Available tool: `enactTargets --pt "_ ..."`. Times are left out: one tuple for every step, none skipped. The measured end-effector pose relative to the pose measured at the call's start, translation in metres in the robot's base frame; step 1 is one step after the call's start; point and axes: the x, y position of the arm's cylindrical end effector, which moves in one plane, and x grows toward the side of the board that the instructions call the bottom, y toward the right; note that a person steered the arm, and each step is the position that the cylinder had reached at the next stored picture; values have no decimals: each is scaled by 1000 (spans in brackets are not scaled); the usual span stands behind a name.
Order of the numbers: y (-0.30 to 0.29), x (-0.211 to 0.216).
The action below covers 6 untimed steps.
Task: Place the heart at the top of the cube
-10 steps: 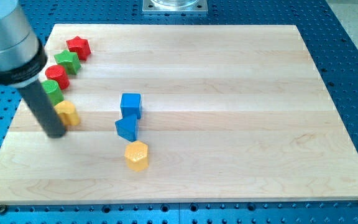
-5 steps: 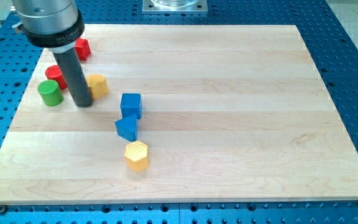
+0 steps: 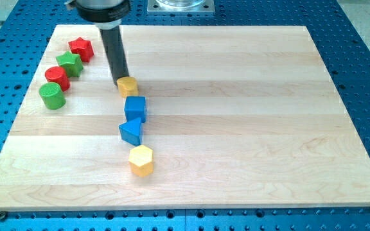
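Down at the board's upper left goes my tip (image 3: 121, 79), a bare dark rod with nothing to open or close, and it sits right against the upper-left edge of the yellow heart (image 3: 128, 86), touching it as far as I can tell. That yellow heart lies just above the blue cube (image 3: 135, 108), very close to it, though whether the two touch I cannot tell. It sits a shade to the view's left of the cube's middle.

Below the blue cube comes a blue triangular block (image 3: 131, 131), its top corner meeting the cube's lower edge. Further down, all but touching that one, a yellow hexagonal block (image 3: 141, 160) stands. These four make a rough column running from my tip toward the view's bottom.

Off at the view's left edge of the wooden board (image 3: 249, 115), four more blocks run in a slanted line: a red star (image 3: 81, 48) highest, a green star (image 3: 70, 63) beside it, a red cylinder (image 3: 57, 77) next, and a green cylinder (image 3: 52, 95) lowest. They are well apart from my tip.
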Motion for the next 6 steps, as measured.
enactTargets --pt "3 -8" --pt "-4 -23" --pt "-9 -6" --pt "-9 30" --pt "-10 30" --pt "-10 30"
